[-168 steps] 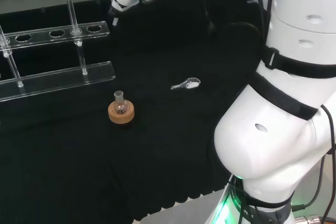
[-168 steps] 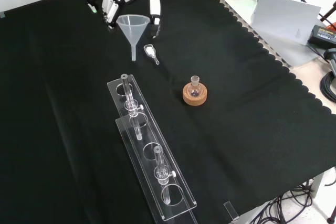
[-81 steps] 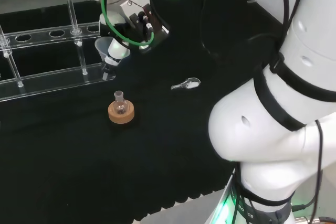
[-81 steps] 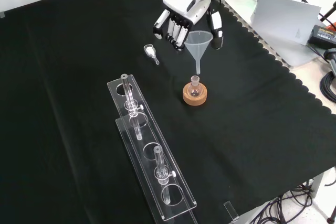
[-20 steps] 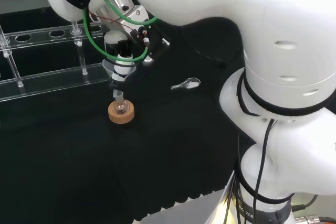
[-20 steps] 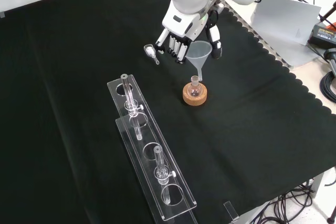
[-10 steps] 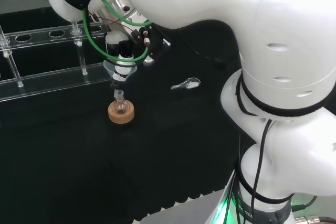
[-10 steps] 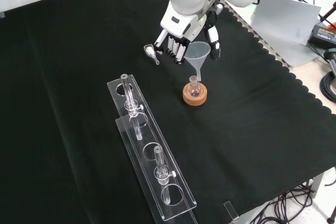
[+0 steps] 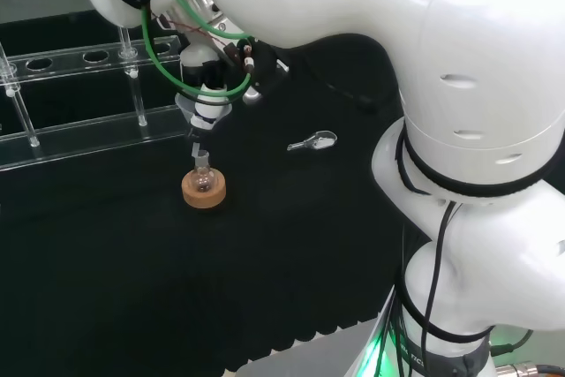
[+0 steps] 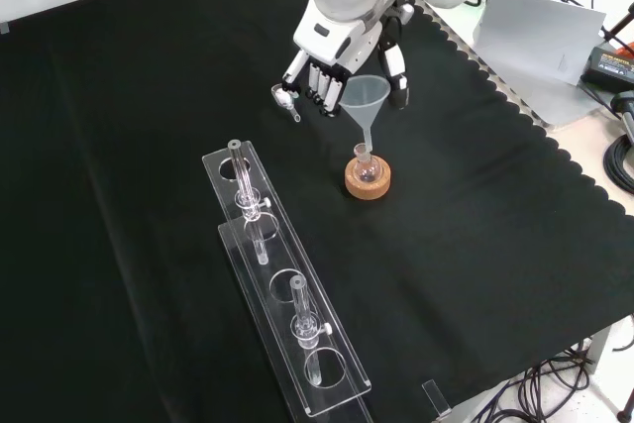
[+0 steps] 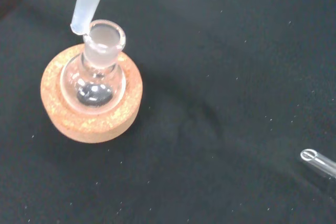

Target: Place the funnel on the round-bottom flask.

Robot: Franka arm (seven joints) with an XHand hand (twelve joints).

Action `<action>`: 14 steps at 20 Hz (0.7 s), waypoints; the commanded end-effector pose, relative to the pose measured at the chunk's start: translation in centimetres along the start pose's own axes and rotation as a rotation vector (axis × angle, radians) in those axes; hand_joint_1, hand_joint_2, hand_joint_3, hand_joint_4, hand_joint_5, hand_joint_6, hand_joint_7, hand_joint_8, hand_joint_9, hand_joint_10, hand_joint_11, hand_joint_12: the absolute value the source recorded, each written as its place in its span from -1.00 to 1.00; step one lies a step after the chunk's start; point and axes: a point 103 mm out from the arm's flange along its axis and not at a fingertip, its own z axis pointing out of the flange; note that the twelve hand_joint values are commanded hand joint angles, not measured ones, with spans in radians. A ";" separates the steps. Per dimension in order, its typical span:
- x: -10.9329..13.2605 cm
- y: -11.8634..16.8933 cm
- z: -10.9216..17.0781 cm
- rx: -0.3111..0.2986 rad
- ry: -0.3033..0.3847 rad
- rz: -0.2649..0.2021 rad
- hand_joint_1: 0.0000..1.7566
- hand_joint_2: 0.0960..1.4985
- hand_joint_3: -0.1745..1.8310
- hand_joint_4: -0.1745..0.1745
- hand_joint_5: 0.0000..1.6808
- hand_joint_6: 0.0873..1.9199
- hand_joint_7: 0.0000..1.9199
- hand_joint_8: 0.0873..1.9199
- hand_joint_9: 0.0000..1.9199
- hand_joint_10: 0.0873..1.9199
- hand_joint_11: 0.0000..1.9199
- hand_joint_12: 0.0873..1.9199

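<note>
Holding the funnel by its wide cone, the hand is curling its fingers and thumb around the rim, so the stem is hanging free below and pointing down at the flask. That grip looks deliberate: nothing of the hand is getting in the way of the narrow end. The flask is sitting upright in a cork ring, which is stopping its round bottom from rolling and is keeping the neck facing up.

In the wrist view the stem tip is sitting at the edge of the flask mouth, just beside the rim and not clearly inside it. Can't tell whether it's touching the glass. In the head view the funnel is directly above the flask, with the hand above both.

My read: alignment is slightly off, needing a small sideways nudge before lowering, otherwise the stem could be catching the rim and tipping the flask

A small glass scoop is lying on the cloth near the fingers, and a clear tube rack is standing well apart, both out of the path
</note>
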 end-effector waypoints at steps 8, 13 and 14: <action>-1.0 0.6 -0.6 -0.011 -0.006 0.005 -0.15 -0.31 -0.32 0.27 0.01 -0.27 0.27 -0.58 0.11 -0.76 -1.00 0.55; -1.4 0.6 -0.3 0.000 -0.007 0.014 -0.15 -0.31 -0.32 0.27 0.01 -0.27 0.27 -0.58 0.11 -0.76 -1.00 0.55; -1.5 0.6 -0.3 0.001 -0.007 0.016 -0.15 -0.31 -0.32 0.27 0.01 -0.27 0.27 -0.58 0.11 -0.76 -1.00 0.55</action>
